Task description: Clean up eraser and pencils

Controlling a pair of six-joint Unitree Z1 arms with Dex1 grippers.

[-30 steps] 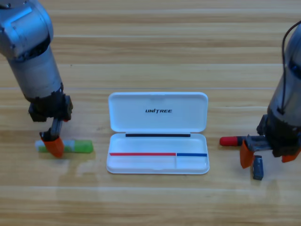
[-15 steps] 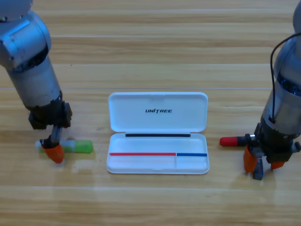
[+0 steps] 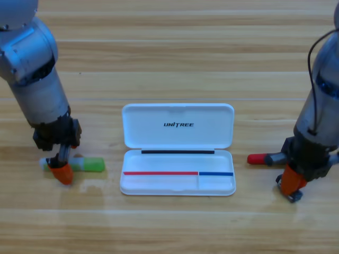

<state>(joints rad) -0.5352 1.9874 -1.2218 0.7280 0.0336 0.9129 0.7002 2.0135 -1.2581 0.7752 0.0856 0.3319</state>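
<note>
So the white case [image 3: 178, 153] sits open in the middle of the table [image 3: 169, 53], lid flipped back and lying flat behind the tray. The tray has a long compartment on the left and a small one on the right, and both hold nothing, so none of the task stuff is in there yet.

Nearest the front edge, to the right of the case and a bit forward of its front rim, the right gripper [image 3: 292, 186] points straight down over the eraser [image 3: 293, 195]. Only a sliver of the dark block pokes out under the orange fingers [image 3: 292, 180], so it's mostly hidden. The fingers look pressed in on it, though the arm covers most of the contact.

A little further back, just right of the case's tray, the red-capped pencil [image 3: 263, 158] lies flat on the table with its red end pointing at the case. Its barrel disappears under the right arm.

On the other side, left of the tray and well apart from it, the green pencil [image 3: 85, 164] lies flat, whitish end pointing away from the case. The left gripper [image 3: 61, 170] is down on that whitish end, one orange finger in front of the stick. I can't tell whether those fingers are spread or clamped.
</note>
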